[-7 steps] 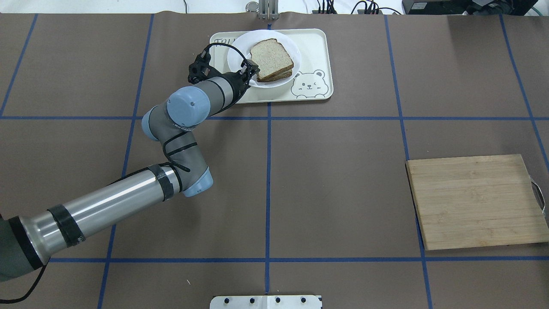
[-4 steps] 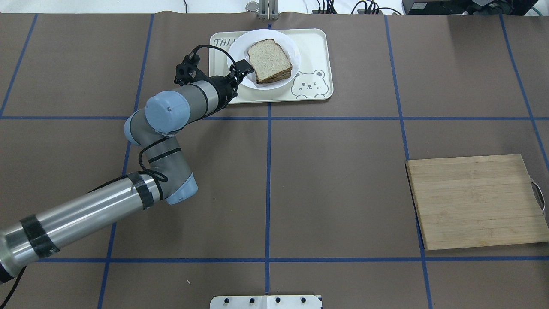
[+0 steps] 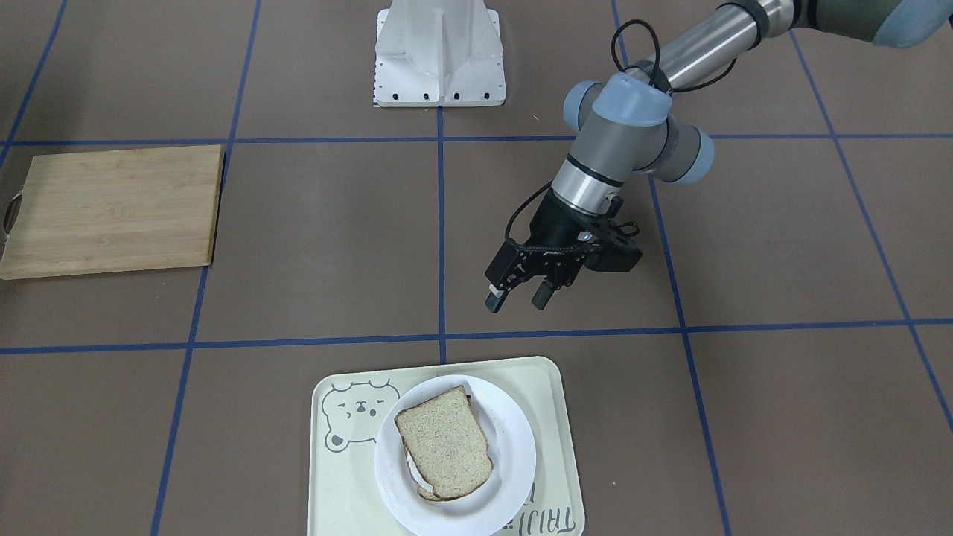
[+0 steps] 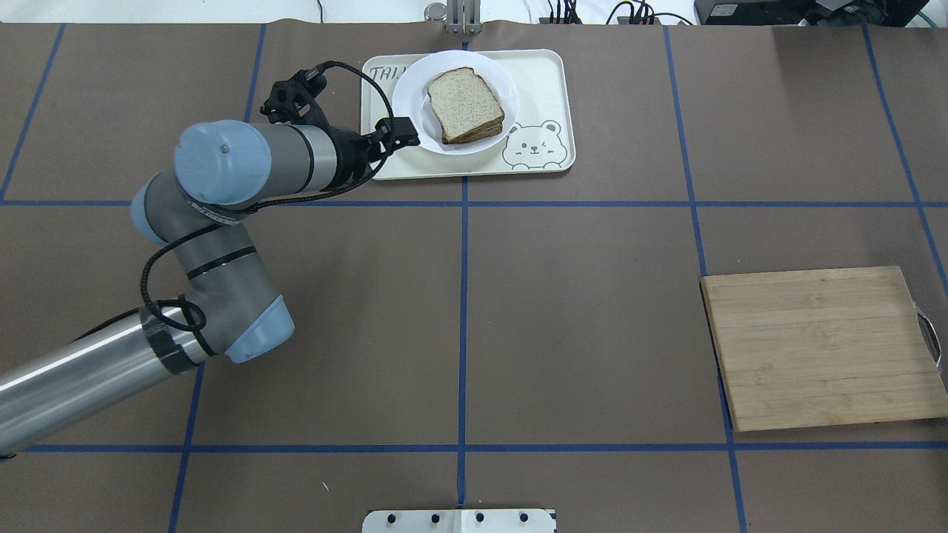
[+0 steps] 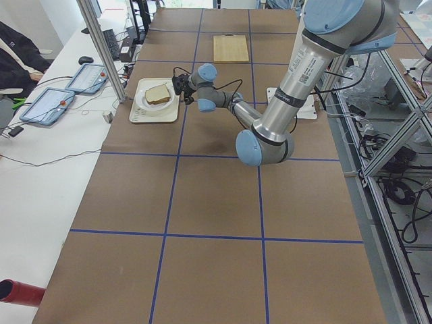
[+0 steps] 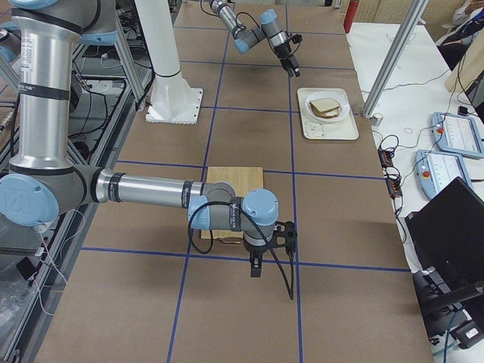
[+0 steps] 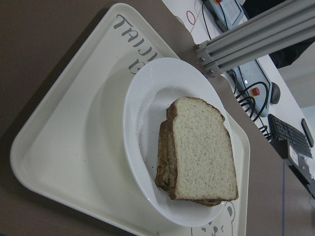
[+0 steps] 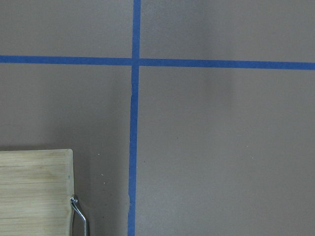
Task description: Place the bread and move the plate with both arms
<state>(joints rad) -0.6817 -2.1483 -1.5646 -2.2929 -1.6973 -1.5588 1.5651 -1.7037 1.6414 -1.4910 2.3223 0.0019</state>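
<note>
The bread [image 4: 464,101] lies on top of a second slice on the white plate [image 4: 407,89], which stands on the cream bear-print tray [image 4: 544,81]. The front view shows the bread [image 3: 444,443], the plate [image 3: 514,447] and the tray [image 3: 555,402]. So does the left wrist view: the bread [image 7: 204,155], the plate [image 7: 142,128]. My left gripper [image 4: 404,135] is open and empty, off the plate's left edge; in the front view [image 3: 516,301] it hangs above the table, short of the tray. My right gripper [image 6: 257,268] shows only in the exterior right view; it is open and empty.
A wooden cutting board [image 4: 822,348] with a metal handle lies at the right; its corner shows in the right wrist view [image 8: 29,191]. The white base block [image 3: 439,52] stands at the robot's side. Brown table covering with blue tape lines lies between tray and board.
My left gripper has drawn back from the bread, leftward off the plate's edge, and the arm has swung left. The bread stays on the lower slice.
</note>
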